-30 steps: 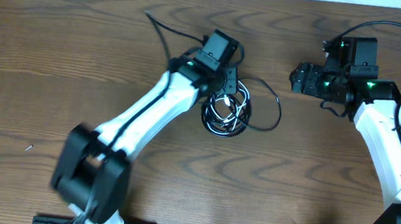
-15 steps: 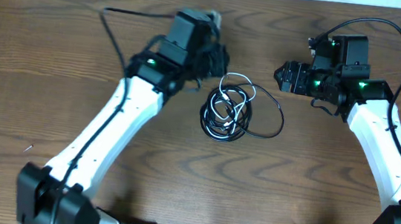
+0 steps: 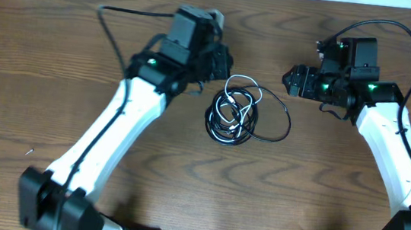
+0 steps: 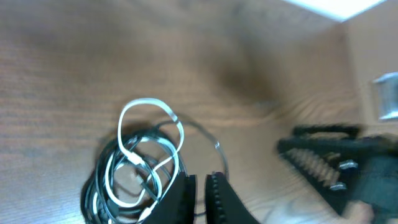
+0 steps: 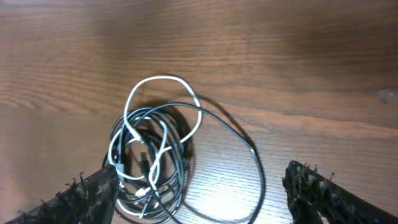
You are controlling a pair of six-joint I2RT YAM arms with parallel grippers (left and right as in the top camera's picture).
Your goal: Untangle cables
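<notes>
No words, numbers or signs can be read in any view. There is no writing on the cables [image 3: 229,125] and none on the table [image 3: 34,74].
</notes>
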